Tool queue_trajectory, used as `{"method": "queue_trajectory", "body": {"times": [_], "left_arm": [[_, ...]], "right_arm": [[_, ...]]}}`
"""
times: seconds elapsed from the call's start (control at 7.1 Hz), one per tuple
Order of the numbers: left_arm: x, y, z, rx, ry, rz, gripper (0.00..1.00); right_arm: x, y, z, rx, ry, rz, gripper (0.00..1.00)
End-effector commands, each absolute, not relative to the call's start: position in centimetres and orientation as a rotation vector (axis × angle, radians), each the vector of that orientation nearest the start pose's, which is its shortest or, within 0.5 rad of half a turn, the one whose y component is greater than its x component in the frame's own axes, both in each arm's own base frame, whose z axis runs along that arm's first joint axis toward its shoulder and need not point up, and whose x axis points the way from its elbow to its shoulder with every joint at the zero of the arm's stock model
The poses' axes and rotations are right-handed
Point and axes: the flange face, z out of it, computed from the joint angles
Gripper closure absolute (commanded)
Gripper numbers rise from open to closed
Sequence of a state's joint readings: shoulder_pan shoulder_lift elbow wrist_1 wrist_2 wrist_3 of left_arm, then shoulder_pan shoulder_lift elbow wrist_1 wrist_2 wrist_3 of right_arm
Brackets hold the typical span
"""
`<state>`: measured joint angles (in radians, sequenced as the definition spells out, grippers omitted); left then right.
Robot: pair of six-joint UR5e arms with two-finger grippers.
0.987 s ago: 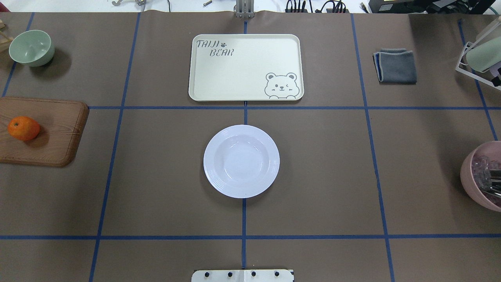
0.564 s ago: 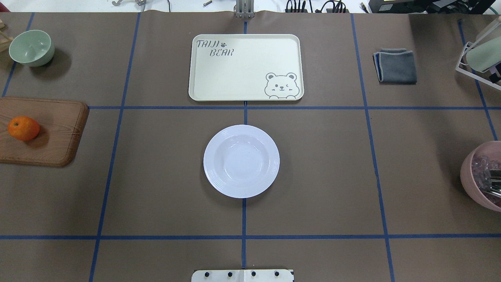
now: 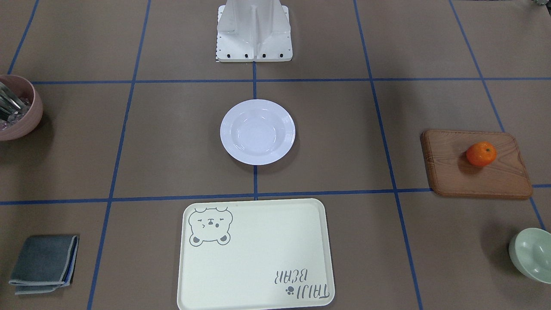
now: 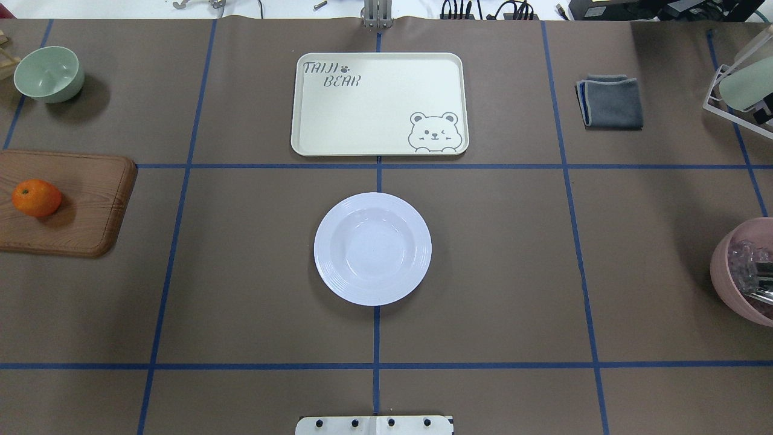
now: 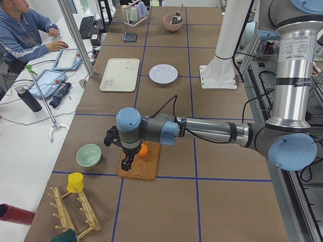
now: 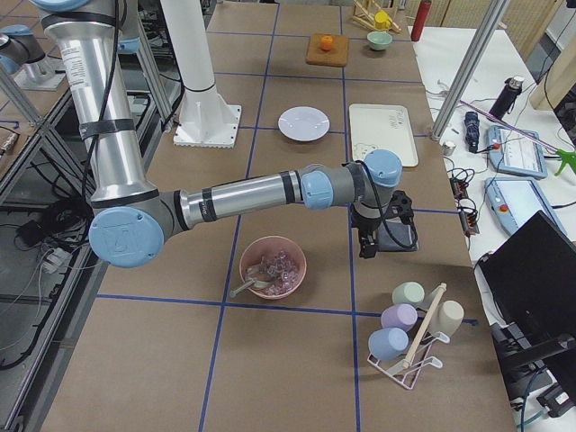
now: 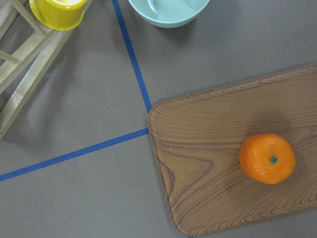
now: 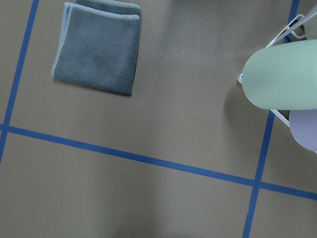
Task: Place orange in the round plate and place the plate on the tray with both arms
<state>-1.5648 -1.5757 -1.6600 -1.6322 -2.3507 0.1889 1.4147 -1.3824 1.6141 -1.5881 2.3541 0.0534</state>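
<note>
A: Where's the orange (image 4: 37,197)?
B: On the wooden board (image 4: 90,211), well apart from the round plate (image 4: 323,249). The plate sits bare mid-table, near the tray (image 4: 378,104).
A: Which step?
B: The first, I'd judge: the pick. The left gripper (image 5: 124,164) points down over the board, beside the fruit. It needs centring, then lowering.
A: Jaws?
B: Both are open. The right gripper (image 6: 364,245) hangs beside the grey cloth (image 4: 610,101).
</note>
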Motion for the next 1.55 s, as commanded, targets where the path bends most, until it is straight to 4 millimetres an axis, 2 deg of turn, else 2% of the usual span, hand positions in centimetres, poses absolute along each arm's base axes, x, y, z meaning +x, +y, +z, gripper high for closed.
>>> {"method": "queue_trajectory", "body": {"times": [0.0,0.14,0.28,0.42,0.56,0.7,0.85,0.99,1.13,1.41], "left_arm": [[-5.9,-50.3,60.6,0.215,0.763,0.244,0.02],[-5.8,-50.3,61.4,0.176,0.770,0.180,0.02],[-4.6,-50.6,60.9,0.153,0.778,0.142,0.02],[-1.8,-51.1,60.2,0.153,0.793,0.175,0.02],[2.5,-51.5,59.3,0.134,0.808,0.160,0.02],[4.7,-51.8,58.5,0.129,0.828,0.067,0.02],[9.5,-51.3,58.4,0.091,0.836,0.118,0.02],[12.5,-51.7,58.0,0.105,0.766,0.141,0.02],[14.2,-51.6,58.7,0.096,0.733,0.161,0.02],[14.8,-52.0,61.0,0.081,0.726,0.162,0.02]], "right_arm": [[-2.9,-57.6,54.8,0.130,-0.815,-0.187,0.00],[-3.5,-57.9,53.6,0.148,-0.837,-0.201,0.00],[-5.7,-57.8,53.8,0.115,-0.894,-0.228,0.00],[-6.3,-57.8,53.0,0.128,-0.888,-0.246,0.00],[-6.2,-57.3,52.5,0.141,-0.888,-0.249,0.00],[-6.2,-56.9,51.7,0.153,-0.891,-0.251,0.00],[-6.8,-56.8,50.8,0.140,-0.896,-0.219,0.00],[-8.4,-56.6,50.5,0.103,-0.903,-0.185,0.00],[-9.5,-56.5,49.5,0.100,-0.909,-0.187,0.00],[-10.3,-56.1,49.7,0.112,-0.912,-0.209,0.00]]}}
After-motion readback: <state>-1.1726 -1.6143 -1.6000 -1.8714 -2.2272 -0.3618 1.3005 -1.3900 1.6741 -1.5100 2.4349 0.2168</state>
